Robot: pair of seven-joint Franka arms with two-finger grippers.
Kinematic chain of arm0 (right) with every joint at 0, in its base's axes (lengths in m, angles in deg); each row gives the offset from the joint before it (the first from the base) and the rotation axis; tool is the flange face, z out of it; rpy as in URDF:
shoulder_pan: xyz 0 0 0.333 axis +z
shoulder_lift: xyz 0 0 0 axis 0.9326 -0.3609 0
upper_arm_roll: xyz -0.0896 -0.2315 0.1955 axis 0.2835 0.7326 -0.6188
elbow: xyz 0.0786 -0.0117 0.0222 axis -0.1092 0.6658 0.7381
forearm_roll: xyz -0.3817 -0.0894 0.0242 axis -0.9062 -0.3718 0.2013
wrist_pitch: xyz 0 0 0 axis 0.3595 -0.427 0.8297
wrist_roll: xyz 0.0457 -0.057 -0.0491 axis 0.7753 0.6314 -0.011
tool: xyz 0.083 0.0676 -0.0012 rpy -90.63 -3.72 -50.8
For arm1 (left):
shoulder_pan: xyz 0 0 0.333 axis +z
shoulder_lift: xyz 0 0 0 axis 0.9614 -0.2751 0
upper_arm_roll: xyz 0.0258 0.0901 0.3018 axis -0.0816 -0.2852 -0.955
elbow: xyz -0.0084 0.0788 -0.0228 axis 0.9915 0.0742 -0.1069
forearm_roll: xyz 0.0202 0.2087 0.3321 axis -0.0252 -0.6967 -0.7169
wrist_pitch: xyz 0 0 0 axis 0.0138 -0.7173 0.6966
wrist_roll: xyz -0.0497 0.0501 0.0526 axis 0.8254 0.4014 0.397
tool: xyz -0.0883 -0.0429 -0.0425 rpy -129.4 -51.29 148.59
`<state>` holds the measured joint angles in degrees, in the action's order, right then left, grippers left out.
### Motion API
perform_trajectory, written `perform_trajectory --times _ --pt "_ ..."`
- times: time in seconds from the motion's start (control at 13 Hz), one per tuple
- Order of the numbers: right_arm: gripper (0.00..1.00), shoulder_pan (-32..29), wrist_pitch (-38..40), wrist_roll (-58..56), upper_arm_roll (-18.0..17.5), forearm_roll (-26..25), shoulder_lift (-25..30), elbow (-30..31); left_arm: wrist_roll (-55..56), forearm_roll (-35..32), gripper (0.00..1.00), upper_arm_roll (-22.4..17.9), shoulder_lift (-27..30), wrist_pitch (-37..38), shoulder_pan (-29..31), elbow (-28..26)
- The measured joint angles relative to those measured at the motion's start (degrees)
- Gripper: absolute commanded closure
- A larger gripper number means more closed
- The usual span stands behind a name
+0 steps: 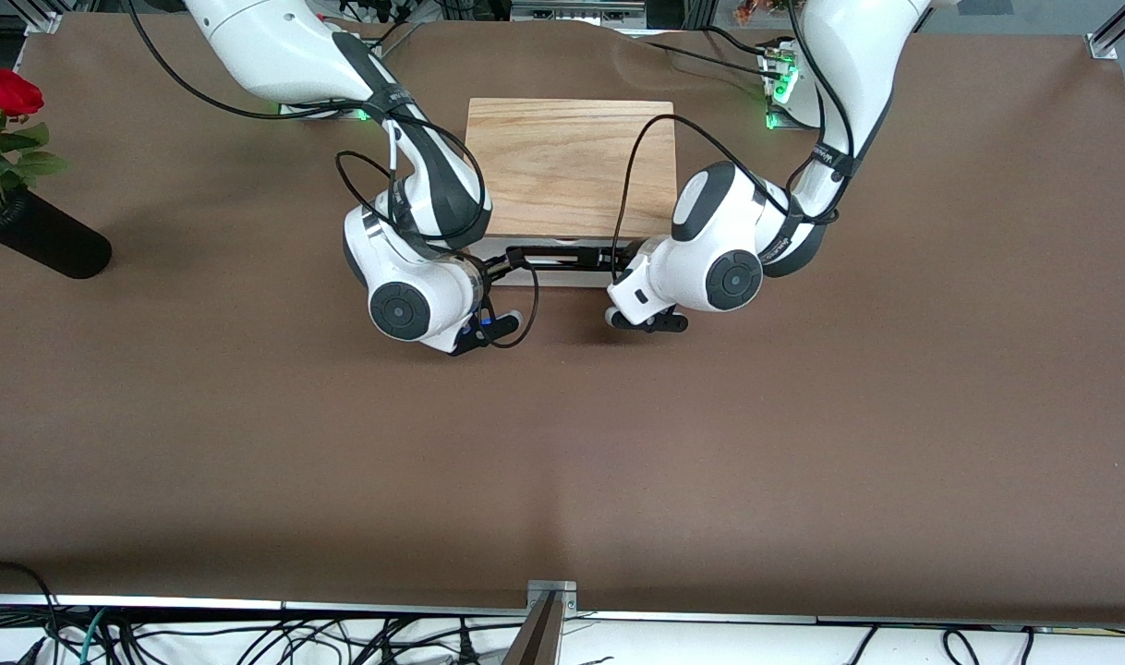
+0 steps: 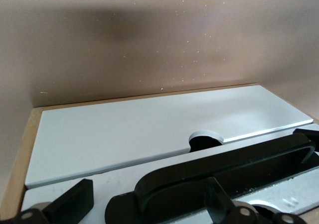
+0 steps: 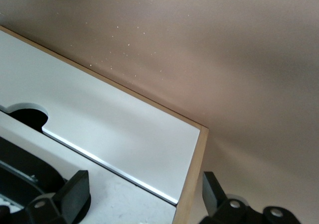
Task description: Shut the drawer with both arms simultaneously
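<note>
The left gripper (image 1: 621,263) is sitting with its fingers (image 2: 75,198) spread wide and holding nothing, pressed up to the white front of the drawer (image 1: 562,275) at one end of the black bar handle (image 1: 562,257). The right gripper (image 1: 500,270) is doing the same at the handle's other end, its fingers (image 3: 75,190) also parted and empty, near the corner of the panel. Both are meeting the drawer just above the centre of the front view, where only a thin white sliver of the panel is showing below the edge of the light-wood box (image 1: 570,166). Judging by that, the drawer is looking almost or fully pushed in; whether a small gap is remaining cannot be told. What seems left is a last even push, then backing both arms away. A vase of roses (image 1: 45,240) is standing well apart at the frame's edge on the brown table (image 1: 562,443).
</note>
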<state>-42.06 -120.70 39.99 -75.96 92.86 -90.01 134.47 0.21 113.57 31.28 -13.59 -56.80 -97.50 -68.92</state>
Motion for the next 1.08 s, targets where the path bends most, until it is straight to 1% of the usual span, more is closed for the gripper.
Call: perform_trajectory --times 0.23,0.38,0.54,0.62,0.77,0.92,1.0,1.08 --pt "0.0 -0.1 -0.5 -0.2 0.6 -0.4 0.0 -0.7 0.0 0.0 0.0 -2.0 3.5 1.1 1.4 0.4" --pt "0.0 -1.0 -0.9 -0.4 2.7 -1.0 0.0 -3.3 0.0 0.0 0.0 -2.5 6.6 1.2 2.3 0.4" --pt "0.0 -2.8 -0.8 -0.8 5.1 -3.0 0.1 -6.6 0.0 0.0 0.0 -3.1 9.5 1.0 4.6 0.6" --pt "0.0 -3.5 -0.8 -0.9 6.3 -4.0 0.3 -8.2 0.0 0.0 0.0 -4.4 11.4 0.9 6.2 0.7" --pt "0.0 -4.2 -0.7 -1.0 9.5 -4.9 0.4 -11.5 -0.3 0.0 0.0 -9.7 16.7 1.3 8.8 0.9" --pt "0.0 -4.3 -0.7 -1.0 13.1 -5.0 0.4 -14.4 -0.5 -1.1 0.0 -14.0 22.6 4.9 10.5 0.6" --pt "0.0 -4.4 -0.7 -1.0 14.8 -5.0 0.4 -15.4 -0.6 -4.3 0.0 -15.7 25.3 7.5 10.7 0.5" --pt "0.0 -4.4 -0.7 -1.0 16.6 -5.0 0.4 -16.2 -0.6 -9.1 0.0 -16.5 27.9 10.0 10.8 0.4"
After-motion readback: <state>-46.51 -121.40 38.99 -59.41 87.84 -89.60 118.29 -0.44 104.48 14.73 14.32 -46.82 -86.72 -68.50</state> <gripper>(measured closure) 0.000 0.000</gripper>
